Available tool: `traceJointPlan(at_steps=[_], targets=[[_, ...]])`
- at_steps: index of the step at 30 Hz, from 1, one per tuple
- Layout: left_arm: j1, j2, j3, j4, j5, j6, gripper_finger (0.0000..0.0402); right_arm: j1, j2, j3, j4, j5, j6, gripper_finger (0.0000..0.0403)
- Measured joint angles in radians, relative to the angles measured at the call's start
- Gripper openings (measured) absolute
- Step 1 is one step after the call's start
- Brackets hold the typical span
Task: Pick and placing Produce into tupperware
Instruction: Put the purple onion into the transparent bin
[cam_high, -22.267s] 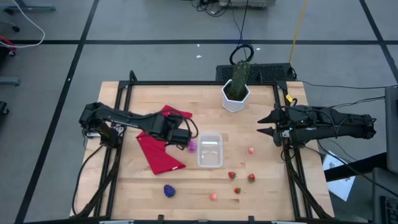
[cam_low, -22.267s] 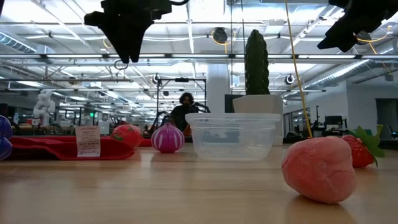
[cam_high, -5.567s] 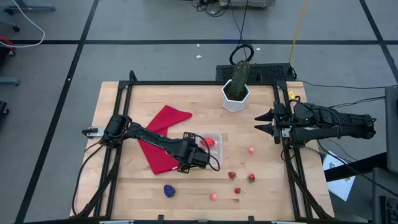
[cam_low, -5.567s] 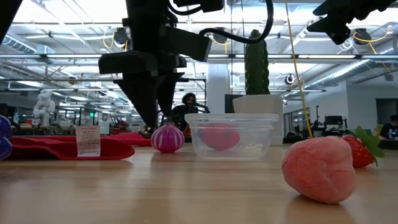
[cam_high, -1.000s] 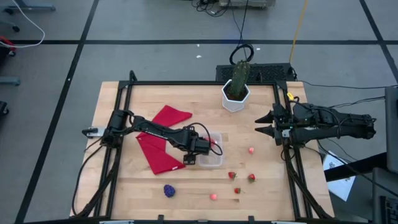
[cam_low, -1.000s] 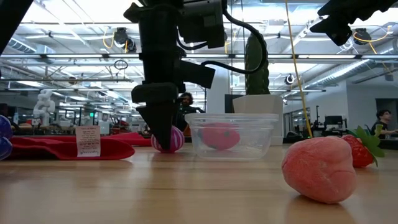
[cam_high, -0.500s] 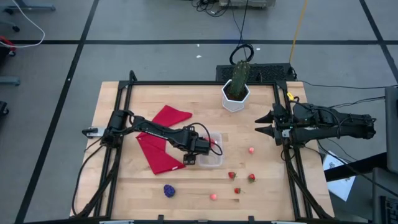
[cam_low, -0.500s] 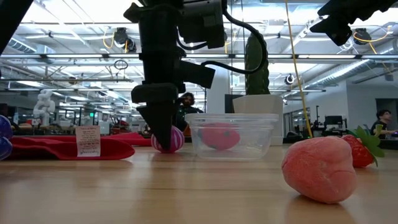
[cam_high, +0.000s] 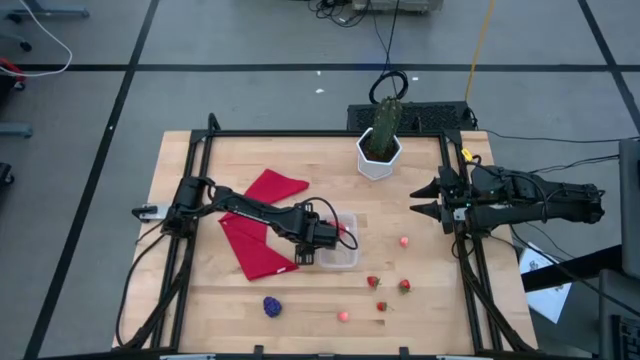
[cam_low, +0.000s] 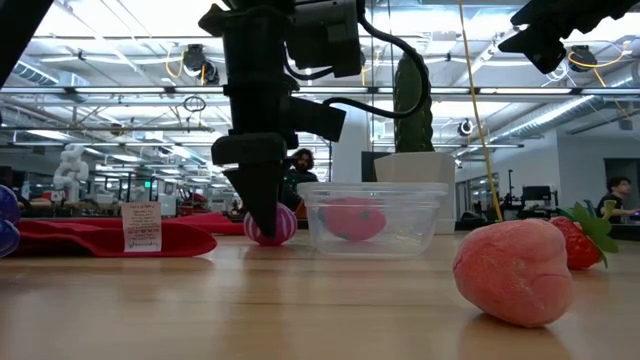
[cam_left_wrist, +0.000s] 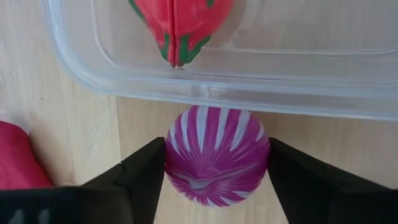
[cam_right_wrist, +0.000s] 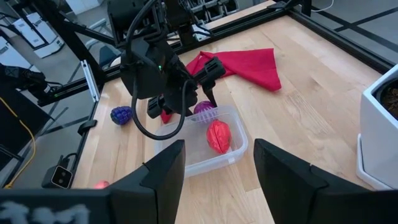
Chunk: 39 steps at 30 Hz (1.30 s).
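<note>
Pressing against both sides of the purple striped onion (cam_left_wrist: 216, 155), the left gripper (cam_left_wrist: 214, 163) had its jaws clamped on it beside the tupperware (cam_left_wrist: 81, 74). The right gripper (cam_high: 428, 199) waited at the desk's (cam_high: 200, 310) edge, jaws apart.

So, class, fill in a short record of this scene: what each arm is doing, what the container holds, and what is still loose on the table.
left gripper: fingers closed on the purple-and-white striped round toy, beside the clear rectangular plastic container
right gripper: waiting at the table's right edge, fingers parted
container holds: one red toy fruit
loose: small red and pink pieces, purple piece
</note>
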Motion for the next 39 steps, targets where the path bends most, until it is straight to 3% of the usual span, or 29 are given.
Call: traceJointPlan(at_steps=[11,30,39], targets=[[0.002,0.000,0.000,-0.052,0.000,-0.027,0.0299,0.000,0.000,0.000,0.000,0.000,0.000,0.0185],[0.002,-0.046,0.000,-0.029,-0.016,-0.047,0.0297,0.000,0.000,0.000,0.001,0.000,0.000,0.0185],[0.002,-0.046,-0.053,0.019,0.035,-0.042,0.0296,0.000,0.000,0.000,0.000,0.000,0.000,0.0185]])
